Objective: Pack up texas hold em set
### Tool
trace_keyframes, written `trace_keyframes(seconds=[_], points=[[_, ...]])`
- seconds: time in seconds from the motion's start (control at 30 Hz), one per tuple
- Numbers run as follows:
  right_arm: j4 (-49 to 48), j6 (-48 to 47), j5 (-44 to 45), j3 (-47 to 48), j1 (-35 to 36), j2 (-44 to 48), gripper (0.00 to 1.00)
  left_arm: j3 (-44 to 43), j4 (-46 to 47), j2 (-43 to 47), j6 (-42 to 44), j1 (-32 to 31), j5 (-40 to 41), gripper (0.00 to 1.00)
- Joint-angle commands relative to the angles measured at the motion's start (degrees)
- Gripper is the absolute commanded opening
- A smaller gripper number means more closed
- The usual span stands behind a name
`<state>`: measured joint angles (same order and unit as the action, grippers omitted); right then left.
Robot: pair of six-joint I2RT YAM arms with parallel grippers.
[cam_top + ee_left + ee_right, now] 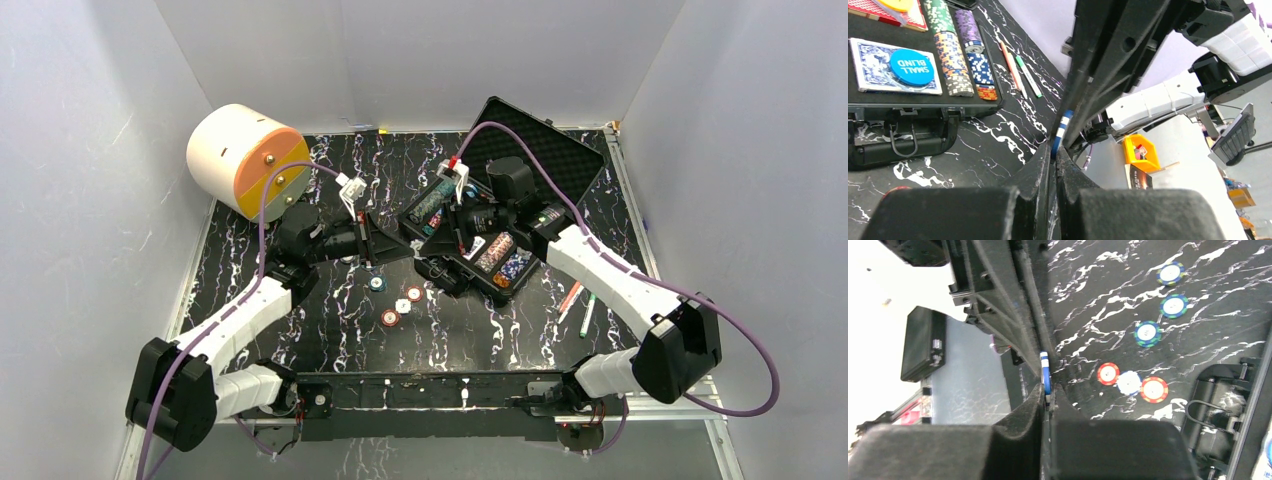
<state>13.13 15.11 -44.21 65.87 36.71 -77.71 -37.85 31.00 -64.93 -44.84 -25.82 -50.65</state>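
Top external: black case open at the back right of the table, with chip rows and card decks inside. Left wrist: left gripper pinched shut on a blue-and-white chip, held edge-on. Right wrist: right gripper clamped on the same chip from the opposite side. Just beside the case's front latch, 6 loose chips flat on the table.
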Motion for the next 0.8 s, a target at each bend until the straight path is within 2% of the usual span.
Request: trace_keyframes(seconds=[0.0, 0.03, 0.1, 0.13, 0.17, 0.3, 0.4, 0.53, 0.6, 0.77], points=[[-1.92, -2.72, -1.83, 1.99, -0.06, -0.1, 0.0, -1.13, 0.42, 2.51, 1.35, -0.28, -3.11, 0.0], [-1.96, -3.03, -1.35, 2.03, -0.07, 0.07, 0.0, -1.27, -1.02, 2.49, 2.07, -0.28, -2.56, 0.01], [-0.55, -5.21, 1.51, 2.47, -0.07, 0.34, 0.0, -2.52, -5.6, 2.64, 3.95, -0.28, -0.37, 0.18], [0.81, -7.14, 3.8, 2.84, -0.06, 0.63, 0.0, -3.07, -8.67, 2.92, 5.08, -0.28, 1.86, 0.37], [2.43, -9.35, 7.17, 3.29, -0.12, 0.94, 0.0, -3.61, -11.8, 3.47, 6.35, -0.28, 4.81, 0.48], [9.65, -21.09, 25.37, 3.46, -0.62, 2.56, 0.0, -4.18, -23.02, 7.15, 10.67, -0.19, 20.99, 0.68], [13.8, -28.21, 40.15, 1.93, -1.44, 3.68, 0.0, -3.73, -27.68, 9.62, 12.02, -0.09, 28.71, 0.73], [19.13, -32.29, 51.85, -0.4, -5.8, 2.61, 0.0, -3.57, -29.24, 10.39, 12.67, -0.05, 30.08, 0.75], [20.22, -32.94, 54.13, -1.24, -7.8, 1.52, 0.0, -3.28, -29.24, 9.95, 12.63, -0.04, 29.98, 0.75], [22.85, -34.46, 53.38, -0.19, -11.74, -3.09, 0.0, -3.3, -29.65, 8.36, 12.16, 0.03, 28.95, 0.75]])
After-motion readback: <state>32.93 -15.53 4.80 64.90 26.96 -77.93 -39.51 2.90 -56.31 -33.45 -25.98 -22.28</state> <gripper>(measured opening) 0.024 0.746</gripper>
